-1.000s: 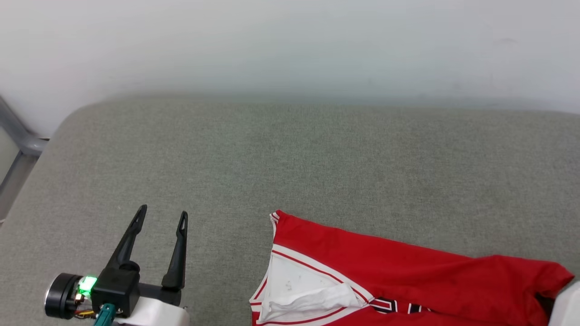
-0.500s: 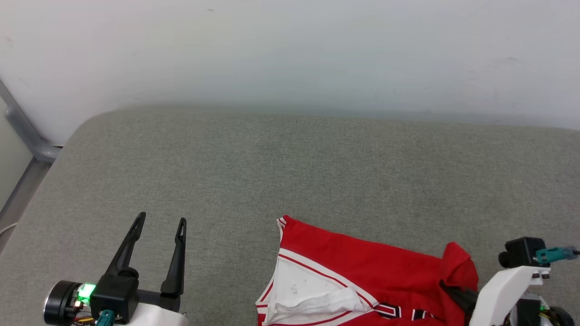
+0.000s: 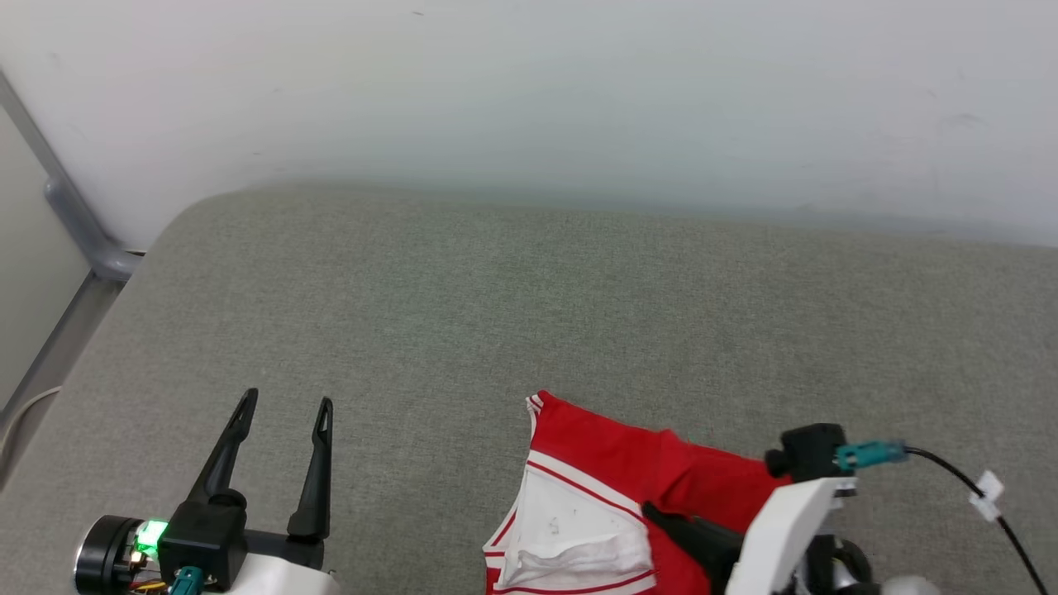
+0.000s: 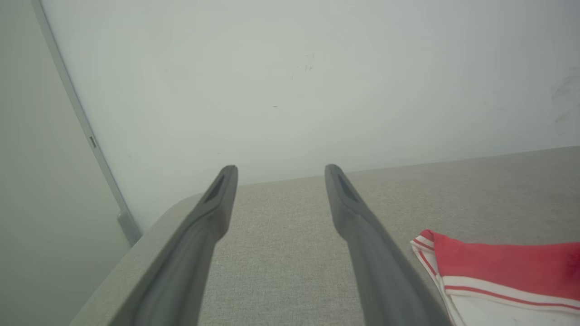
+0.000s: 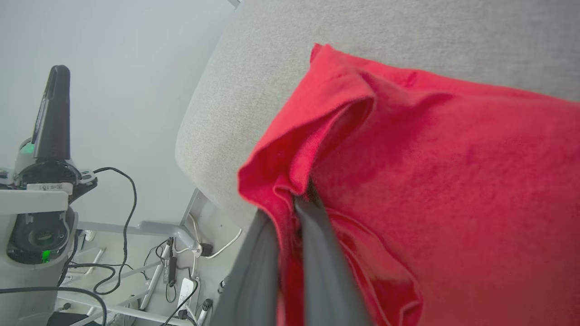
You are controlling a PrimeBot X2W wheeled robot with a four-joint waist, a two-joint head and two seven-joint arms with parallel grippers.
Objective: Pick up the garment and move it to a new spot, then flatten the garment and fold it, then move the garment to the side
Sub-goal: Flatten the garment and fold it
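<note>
**Head view.** Soft red sleeveless garment (image 3: 628, 471) with a white area and red-and-white striped trim, lying at the near edge of a broad grey fabric-covered surface (image 3: 496, 314). Right-hand part bunched and raised off the surface. Right gripper (image 3: 661, 516) — long dark fingers on a white forearm — reaching leftward into that bunched red cloth. Left gripper (image 3: 286, 400) at lower left, well apart from the garment, dark fingers spread and pointing up the view with nothing between them. Plain white wall (image 3: 529, 83) behind.

**Left wrist view.** Both fingers spread wide over bare grey surface. Striped corner of the garment at lower right, just beside the right-hand finger but not touching it.

**Right wrist view.** Fingers pressed together on a fold of red cloth — fabric pinched between them and draped over both sides, fingertips buried in the fold. Beyond the rounded edge of the surface, left gripper upright at far left, with black cables (image 5: 122, 199) on the floor below.
</note>
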